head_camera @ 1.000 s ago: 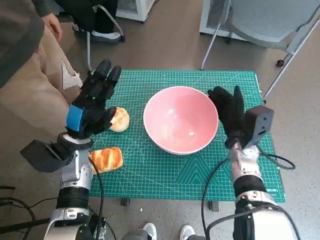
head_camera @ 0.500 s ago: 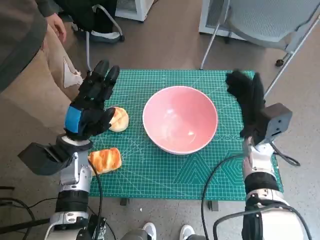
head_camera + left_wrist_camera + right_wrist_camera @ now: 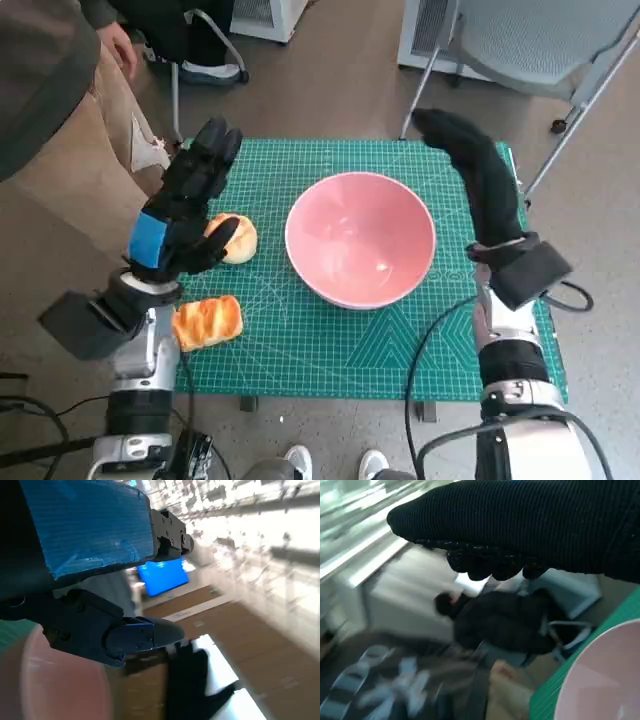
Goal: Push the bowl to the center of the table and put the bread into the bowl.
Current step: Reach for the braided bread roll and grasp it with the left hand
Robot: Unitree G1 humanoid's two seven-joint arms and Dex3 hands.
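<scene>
Bowl (image 3: 360, 238), one, pink, empty, sits near the middle of the green mat (image 3: 300, 350) on the table. Bread: two pieces, both left of the bowl. Round bun (image 3: 238, 239) lies just beside the bowl, partly under the left hand (image 3: 180, 215). Toasted loaf piece (image 3: 208, 321) lies nearer the front left edge, next to the left forearm. Left hand hangs above the bun, fingers extended and apart, gripping nothing. Right hand (image 3: 478, 180) is raised over the far right corner of the mat, apart from the bowl, fingers straight, nothing in them. One person (image 3: 60, 110) stands at the left of the table. Grey chair (image 3: 540, 45) behind, right.
</scene>
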